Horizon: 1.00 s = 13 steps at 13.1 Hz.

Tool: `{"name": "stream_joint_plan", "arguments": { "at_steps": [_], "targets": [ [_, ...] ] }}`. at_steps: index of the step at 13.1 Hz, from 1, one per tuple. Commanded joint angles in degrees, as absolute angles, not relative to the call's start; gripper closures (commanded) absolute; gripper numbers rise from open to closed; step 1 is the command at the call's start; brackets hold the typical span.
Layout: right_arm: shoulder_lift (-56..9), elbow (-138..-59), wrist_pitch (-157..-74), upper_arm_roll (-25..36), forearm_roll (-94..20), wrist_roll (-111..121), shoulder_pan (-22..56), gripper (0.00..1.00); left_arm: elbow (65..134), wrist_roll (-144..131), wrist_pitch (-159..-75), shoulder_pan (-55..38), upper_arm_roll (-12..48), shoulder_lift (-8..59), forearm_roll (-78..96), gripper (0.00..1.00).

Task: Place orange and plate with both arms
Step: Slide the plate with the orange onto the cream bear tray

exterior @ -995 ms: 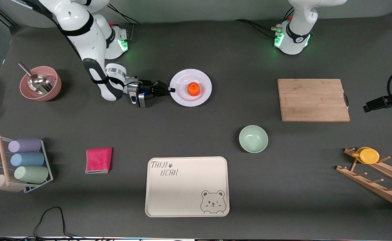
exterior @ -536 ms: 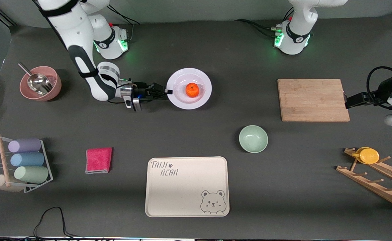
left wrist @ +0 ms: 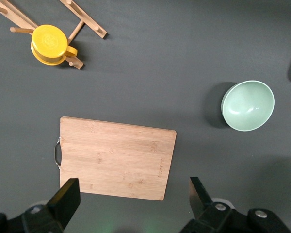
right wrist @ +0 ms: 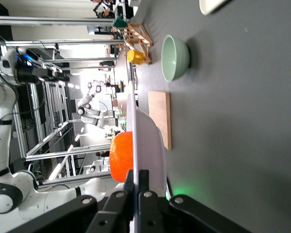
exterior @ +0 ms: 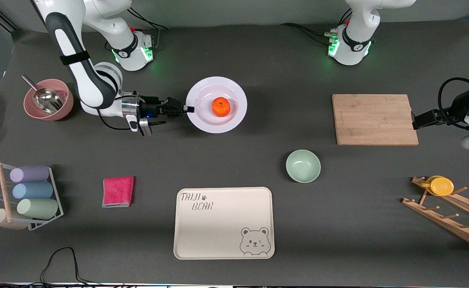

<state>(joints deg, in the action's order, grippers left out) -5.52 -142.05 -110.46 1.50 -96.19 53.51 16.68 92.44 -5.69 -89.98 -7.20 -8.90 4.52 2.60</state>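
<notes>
Plate lifted by its rim — orange riding on top

Right gripper (exterior: 187,109) pinches the plate (exterior: 202,120) level so the orange (exterior: 221,106) stays; left gripper (left wrist: 131,201) waits open over the cutting board (left wrist: 117,158).

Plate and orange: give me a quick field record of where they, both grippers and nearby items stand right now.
plate: lifted off the table, rim pinched by right gripper
orange: sitting on the plate
right gripper: shut on plate rim
left gripper: open, empty, over the board
board: flat, toward left arm's end
bowl: upright, empty, nearer the camera than the board
tray: empty, nearest the camera
</notes>
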Motion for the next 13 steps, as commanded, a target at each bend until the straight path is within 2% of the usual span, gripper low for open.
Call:
{"name": "stream_joint_plan", "arguments": {
  "at_steps": [1,5,7,13],
  "targets": [
    [-11.31,-133.63,-110.04,1.32,-94.57,49.41,14.77,1.00,90.71,-6.24,-88.59,-7.30,-9.05,4.22,1.32,0.00],
    [-25.97,-113.08,-110.04,1.49,-93.78,45.79,13.63,1.00,89.13,-4.58,-87.53,-7.03,-9.05,4.66,-1.58,0.00],
    [-34.06,-102.44,-110.04,1.58,-94.22,45.27,13.45,1.00,86.14,-4.40,-86.48,-6.86,-9.05,6.93,-1.41,0.00],
    [-56.04,-70.10,-110.21,3.42,-94.66,37.90,13.62,1.00,85.34,-3.60,-84.90,-5.80,-9.23,6.85,2.91,0.00]
  ]
}}
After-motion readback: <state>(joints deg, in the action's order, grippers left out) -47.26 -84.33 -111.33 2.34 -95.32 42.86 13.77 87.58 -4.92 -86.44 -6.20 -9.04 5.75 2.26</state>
